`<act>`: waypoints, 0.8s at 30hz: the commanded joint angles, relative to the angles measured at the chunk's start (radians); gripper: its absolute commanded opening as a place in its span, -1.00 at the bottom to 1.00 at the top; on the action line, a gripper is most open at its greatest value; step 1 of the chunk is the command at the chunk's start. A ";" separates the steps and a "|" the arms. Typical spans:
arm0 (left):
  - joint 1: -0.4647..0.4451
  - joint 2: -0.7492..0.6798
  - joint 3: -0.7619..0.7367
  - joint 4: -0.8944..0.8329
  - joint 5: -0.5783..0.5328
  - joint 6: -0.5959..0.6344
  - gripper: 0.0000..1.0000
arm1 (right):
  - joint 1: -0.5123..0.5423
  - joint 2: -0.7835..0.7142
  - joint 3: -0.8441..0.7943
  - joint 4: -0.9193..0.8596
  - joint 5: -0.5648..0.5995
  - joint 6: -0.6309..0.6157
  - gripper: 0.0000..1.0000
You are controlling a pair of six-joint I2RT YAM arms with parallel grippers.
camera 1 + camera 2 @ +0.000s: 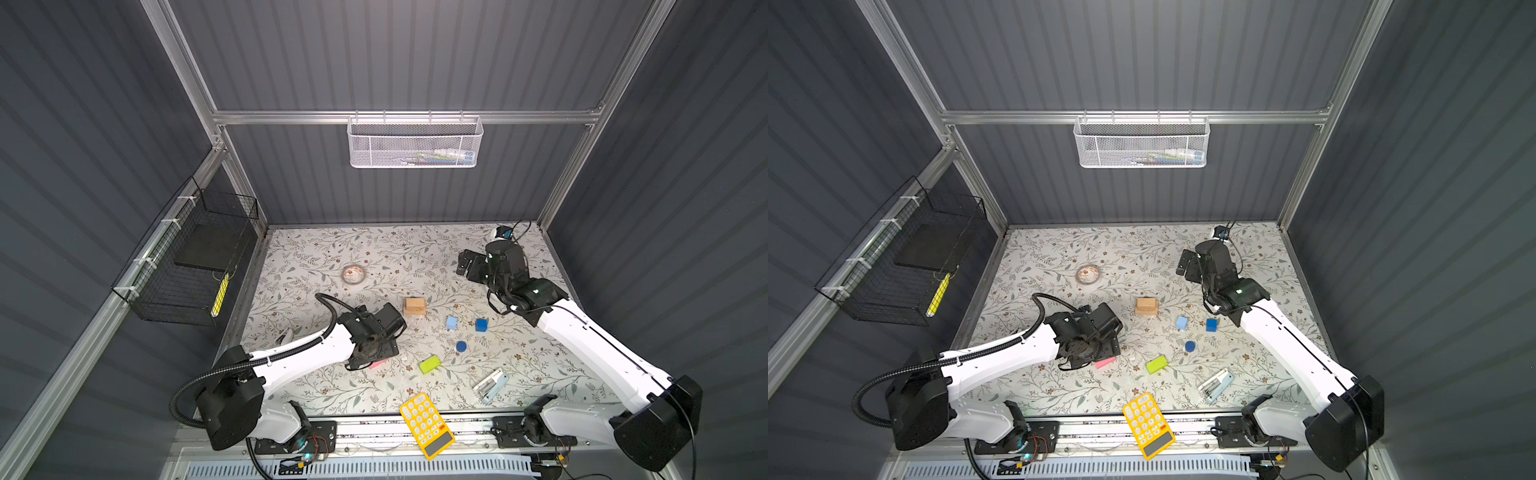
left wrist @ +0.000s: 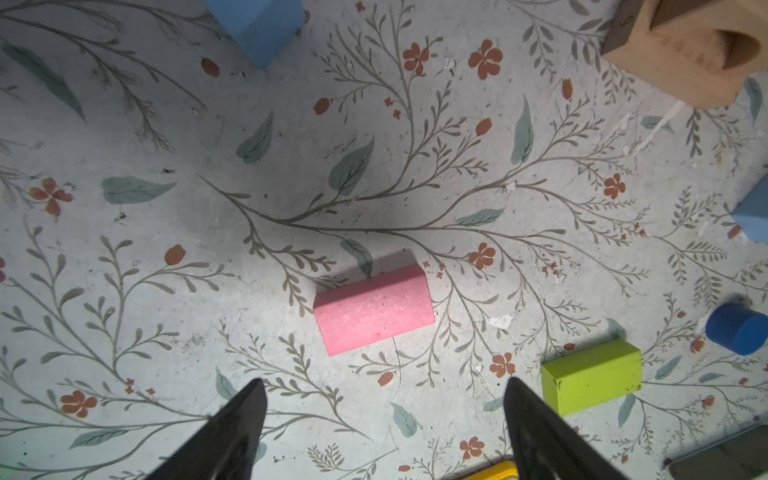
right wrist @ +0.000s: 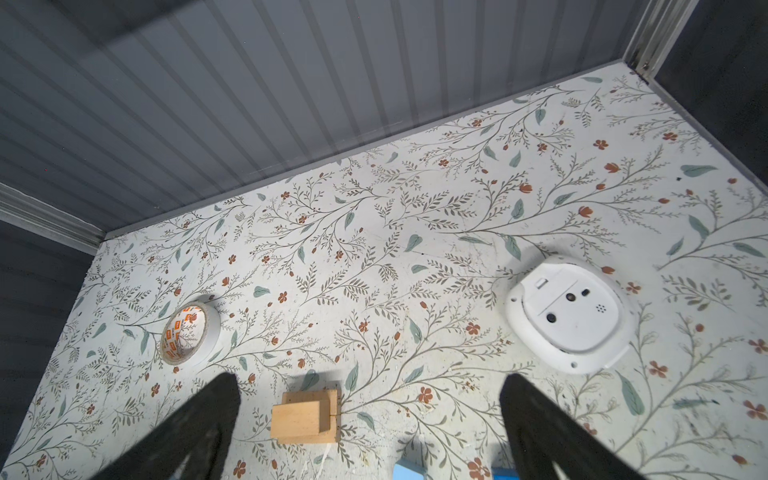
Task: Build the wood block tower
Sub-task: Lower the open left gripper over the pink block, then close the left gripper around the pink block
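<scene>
Just beyond the wide-open, empty left claw, pink bar flat on table, untouched

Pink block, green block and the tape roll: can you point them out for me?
pink block [image 2: 374,309]: left wrist view, on its broad top face.
green block [image 1: 429,364]: in a top view, on its top face.
tape roll [image 3: 212,332]: right wrist view, on its white outer band.

No legible text or markings.
</scene>
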 commanded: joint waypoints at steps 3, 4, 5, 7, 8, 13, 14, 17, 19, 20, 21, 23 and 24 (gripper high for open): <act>-0.004 0.075 -0.003 0.016 0.028 -0.020 0.84 | -0.009 0.015 -0.002 0.015 -0.003 0.008 0.99; -0.003 0.084 0.000 0.019 0.028 -0.020 0.85 | -0.010 0.015 -0.002 0.014 -0.004 0.006 0.98; -0.003 0.094 0.005 0.021 0.029 -0.021 0.85 | -0.012 0.019 -0.002 0.015 -0.006 0.007 0.98; -0.003 0.107 0.011 0.020 0.024 -0.023 0.86 | -0.017 0.019 -0.004 0.015 -0.006 0.006 0.98; -0.003 0.113 0.012 0.021 0.023 -0.026 0.87 | -0.019 0.019 -0.005 0.016 -0.005 0.007 0.98; -0.003 0.139 0.011 0.040 0.033 -0.046 0.88 | -0.030 0.028 -0.008 0.017 -0.016 0.010 0.98; -0.003 0.146 0.007 0.045 0.037 -0.052 0.88 | -0.031 0.031 -0.008 0.017 -0.018 0.010 0.98; -0.003 0.163 0.003 0.060 0.047 -0.066 0.88 | -0.038 0.039 -0.010 0.018 -0.021 0.013 0.98; -0.003 0.171 0.007 0.061 0.048 -0.075 0.88 | -0.042 0.045 -0.010 0.017 -0.025 0.014 0.98; -0.003 0.174 0.007 0.061 0.045 -0.079 0.87 | -0.044 0.046 -0.010 0.017 -0.026 0.014 0.98; -0.003 0.177 0.010 0.060 0.041 -0.084 0.86 | -0.048 0.047 -0.010 0.016 -0.028 0.012 0.98; -0.001 0.181 0.012 0.055 0.035 -0.097 0.85 | -0.053 0.047 -0.011 0.016 -0.032 0.014 0.98; -0.002 0.181 0.012 0.056 0.030 -0.101 0.85 | -0.055 0.046 -0.014 0.017 -0.031 0.014 0.98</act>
